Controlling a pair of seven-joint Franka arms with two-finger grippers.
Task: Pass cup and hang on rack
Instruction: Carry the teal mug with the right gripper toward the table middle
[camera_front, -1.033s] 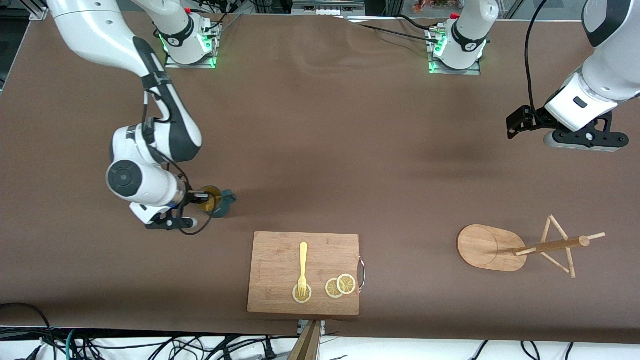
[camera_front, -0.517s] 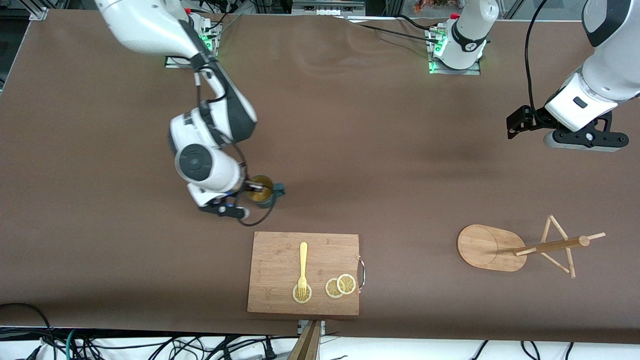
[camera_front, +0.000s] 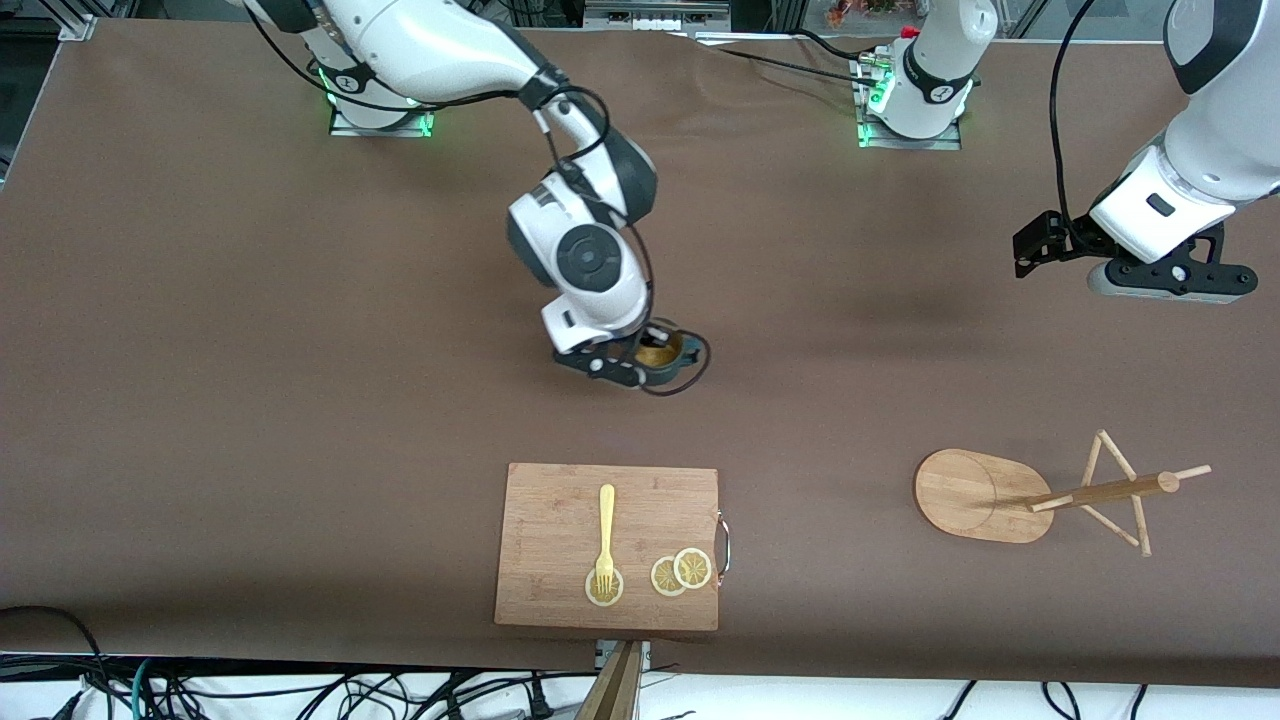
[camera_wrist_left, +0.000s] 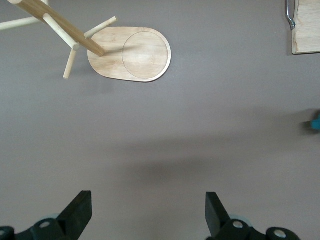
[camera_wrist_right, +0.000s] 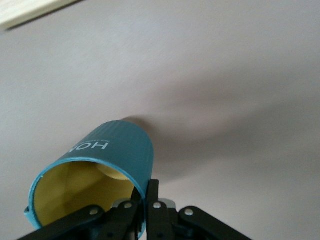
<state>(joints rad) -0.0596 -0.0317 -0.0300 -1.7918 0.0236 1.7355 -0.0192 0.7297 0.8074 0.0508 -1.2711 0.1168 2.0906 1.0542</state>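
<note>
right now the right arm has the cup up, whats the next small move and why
Probably carry on toward the left arm's end of the table. The right gripper is shut on the cup by its rim, above bare table farther from the front camera than the cutting board. The left gripper waits open, farther from that camera than the rack.

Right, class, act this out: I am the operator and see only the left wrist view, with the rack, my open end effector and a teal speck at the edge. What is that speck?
Observer: It is the cup, held by the right end effector over the middle of the table.
Operator: How is it gripped?
Observer: The right wrist view shows the fingers shut on the cup's wall at the rim.
Operator: What is on the board whose corner I see?
Observer: The cutting board carries a fork and three lemon slices.
</note>
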